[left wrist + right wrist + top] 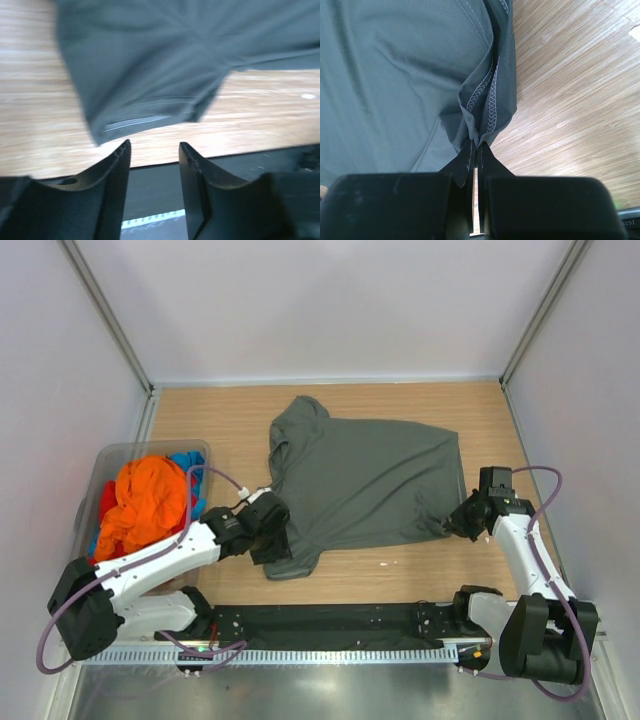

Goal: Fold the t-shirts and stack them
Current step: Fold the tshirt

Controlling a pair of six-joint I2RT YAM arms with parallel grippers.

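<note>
A dark grey-green t-shirt point(365, 480) lies spread on the wooden table. My right gripper point(461, 521) is shut on its near right hem corner; in the right wrist view point(478, 144) the stitched hem point(490, 102) bunches up from between the closed jaws. My left gripper point(272, 536) is open and empty, over the shirt's near left sleeve point(288, 558). In the left wrist view the gripper point(154, 150) has its jaws apart, with the sleeve point(145, 100) just beyond the tips. Orange point(150, 502), red point(107, 502) and blue point(187, 462) shirts lie crumpled in the bin.
A translucent grey plastic bin point(118, 454) stands at the left edge of the table. A small white scrap point(388, 563) lies on the wood near the shirt's front hem. A dark rail point(330, 620) runs along the near edge between the arm bases. White walls enclose the table.
</note>
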